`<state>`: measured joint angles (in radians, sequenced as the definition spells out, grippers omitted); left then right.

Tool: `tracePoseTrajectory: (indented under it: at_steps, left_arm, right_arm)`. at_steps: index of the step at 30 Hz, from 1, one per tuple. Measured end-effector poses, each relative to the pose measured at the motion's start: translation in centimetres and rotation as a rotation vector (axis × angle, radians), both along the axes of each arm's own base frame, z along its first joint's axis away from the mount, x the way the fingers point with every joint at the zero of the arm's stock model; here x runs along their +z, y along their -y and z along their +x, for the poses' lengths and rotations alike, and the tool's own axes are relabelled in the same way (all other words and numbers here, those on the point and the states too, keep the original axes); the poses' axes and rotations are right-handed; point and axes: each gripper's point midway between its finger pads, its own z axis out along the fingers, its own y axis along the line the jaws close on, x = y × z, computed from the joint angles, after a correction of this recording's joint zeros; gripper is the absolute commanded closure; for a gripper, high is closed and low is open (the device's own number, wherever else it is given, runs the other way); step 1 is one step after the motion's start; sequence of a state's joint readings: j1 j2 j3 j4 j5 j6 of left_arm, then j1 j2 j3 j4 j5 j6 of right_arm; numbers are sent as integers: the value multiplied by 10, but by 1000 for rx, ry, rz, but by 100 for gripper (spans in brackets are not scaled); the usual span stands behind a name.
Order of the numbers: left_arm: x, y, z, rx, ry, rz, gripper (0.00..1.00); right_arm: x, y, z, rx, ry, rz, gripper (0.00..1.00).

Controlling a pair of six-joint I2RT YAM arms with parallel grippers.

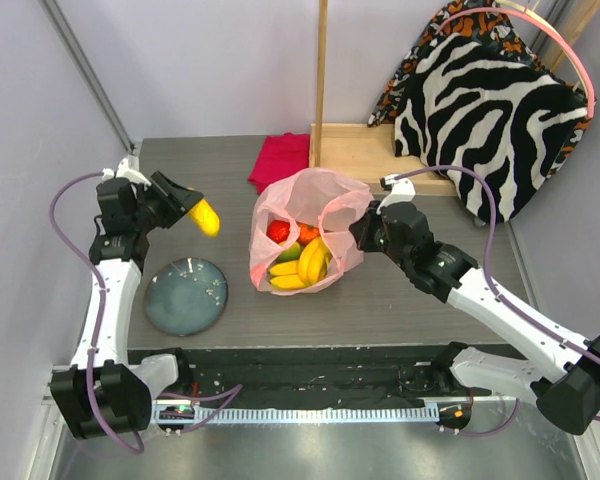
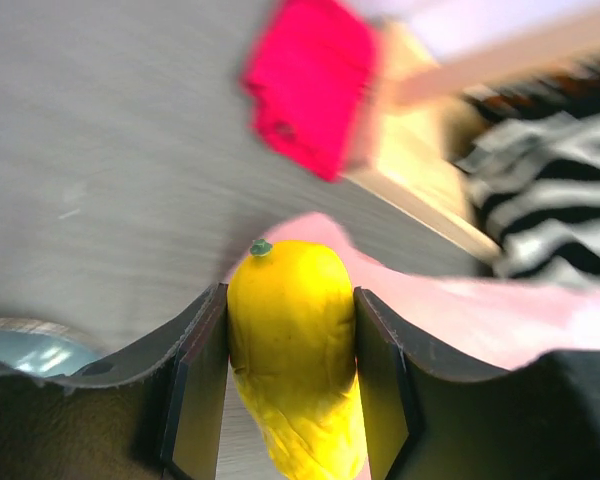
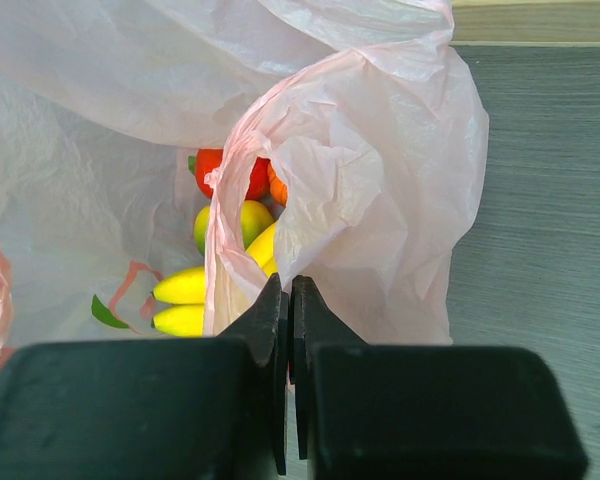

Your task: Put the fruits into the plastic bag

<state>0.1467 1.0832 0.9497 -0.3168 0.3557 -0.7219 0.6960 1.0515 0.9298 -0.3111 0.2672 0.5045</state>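
The plastic bag (image 3: 380, 170) half hides bananas (image 3: 185, 287); yellow fruit (image 2: 295, 340) runs off-frame.

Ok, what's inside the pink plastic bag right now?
Yellow bananas, a red round fruit, an orange fruit and a green fruit. The pink plastic bag covers anything deeper.

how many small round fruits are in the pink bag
3, all inside the plastic bag: the red fruit at the far left, the orange fruit right of it, the green fruit nearer, against the bananas. Others may be hidden under the plastic.
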Motion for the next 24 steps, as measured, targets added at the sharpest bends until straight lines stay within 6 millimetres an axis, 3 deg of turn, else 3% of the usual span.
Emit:
tracePoseTrajectory:
  at_steps: [7,13,19,21,24]
  left_arm:
    - [40,47,-12,-269,146,-35,100]
    - [103,101,-40,-498,362,-5,100]
    - [158,129,-67,-594,563,5,100]
    - [170,137,-70,-613,606,3,100]
    - [180,167,-80,-693,646,-22,100]
  right_arm:
    - [-8,-1,-2,8,-12,0,99]
    - [-9,-2,-3,16,-15,2,99]
    - [-6,-2,-4,17,-9,8,99]
    - [-5,-1,-4,17,-6,10,99]
    - [-5,-2,-4,18,-7,10,99]
